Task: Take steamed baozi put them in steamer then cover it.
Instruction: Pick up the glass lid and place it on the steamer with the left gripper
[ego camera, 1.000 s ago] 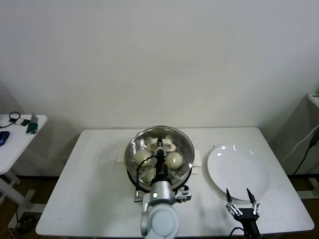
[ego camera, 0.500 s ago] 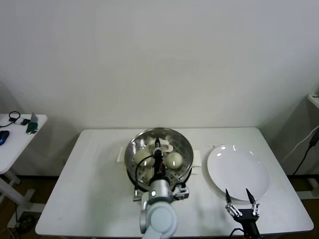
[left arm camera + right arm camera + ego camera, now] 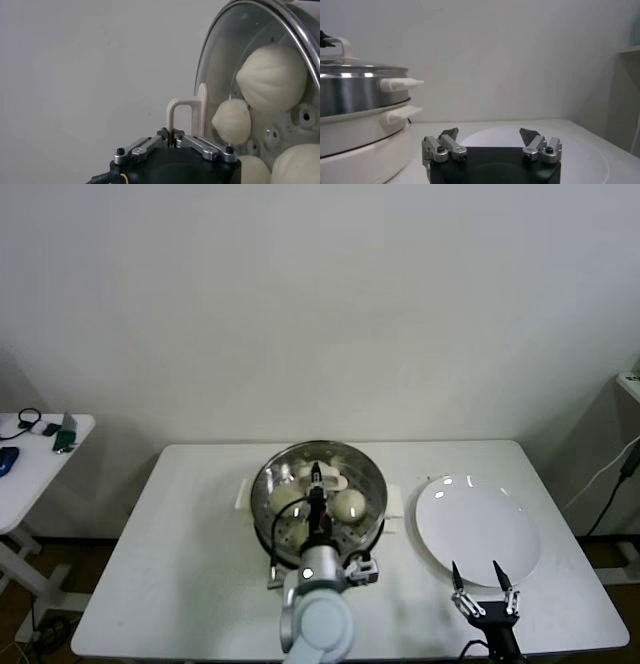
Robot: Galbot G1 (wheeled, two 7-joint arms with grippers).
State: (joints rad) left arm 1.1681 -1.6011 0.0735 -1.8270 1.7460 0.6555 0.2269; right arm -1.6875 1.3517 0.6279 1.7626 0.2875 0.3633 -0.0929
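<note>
The steel steamer (image 3: 372, 506) stands at the table's middle on its cream-white pot base (image 3: 355, 145). The clear glass cover (image 3: 275, 474) sits on top of it. Several cream-white baozi (image 3: 349, 505) show through the glass, also in the left wrist view (image 3: 272, 77). My left gripper (image 3: 316, 481) is above the cover's centre, shut on the cover's cream-white bar handle (image 3: 187, 116). My right gripper (image 3: 484, 587) is open and empty near the table's front edge, in front of the white plate.
An empty white plate (image 3: 478, 529) lies to the right of the steamer. A small side table (image 3: 40, 454) with a few items stands at the far left. A white wall is behind the table.
The cover with my left gripper on its handle has moved slightly left and settled lower onto the steamer. The right arm has not moved.
</note>
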